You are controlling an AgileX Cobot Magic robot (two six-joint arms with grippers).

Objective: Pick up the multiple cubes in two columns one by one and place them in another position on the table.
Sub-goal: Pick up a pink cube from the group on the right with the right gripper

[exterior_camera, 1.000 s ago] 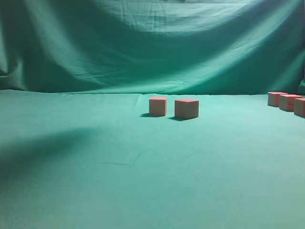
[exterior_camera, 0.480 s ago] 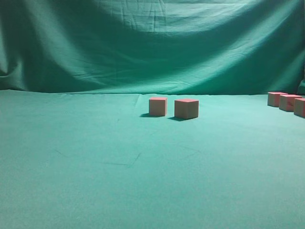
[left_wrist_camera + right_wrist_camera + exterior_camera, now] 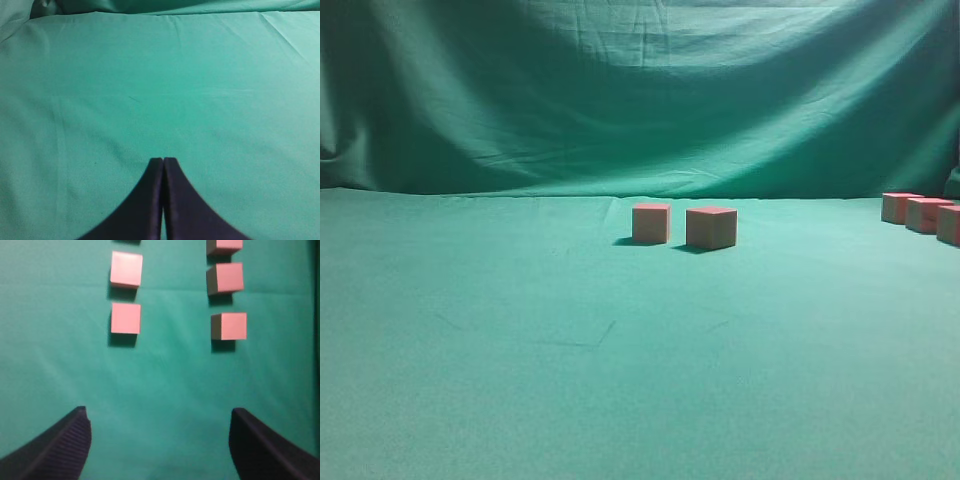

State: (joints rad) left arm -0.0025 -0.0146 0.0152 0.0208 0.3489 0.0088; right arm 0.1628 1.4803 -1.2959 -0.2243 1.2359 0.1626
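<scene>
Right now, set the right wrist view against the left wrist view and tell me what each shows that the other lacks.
Only the right wrist view shows cubes, laid in two columns ahead of the right gripper, its fingers spread wide and empty. Only the left wrist view shows the left gripper, fingers pressed together, over bare cloth. Both show the green table.

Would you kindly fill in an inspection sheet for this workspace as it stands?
Surface: table covered in slightly wrinkled green cloth.
Job's things: two cubes stand apart mid-table in the exterior view, three more at its right edge; the right wrist view shows cubes in two columns.
Clutter: nothing seen.
Grippers: left gripper shut and holding nothing, over bare cloth; right gripper open and holding nothing, short of the columns.
Cables: nothing seen.
Surroundings: draped green backdrop behind the table.
</scene>
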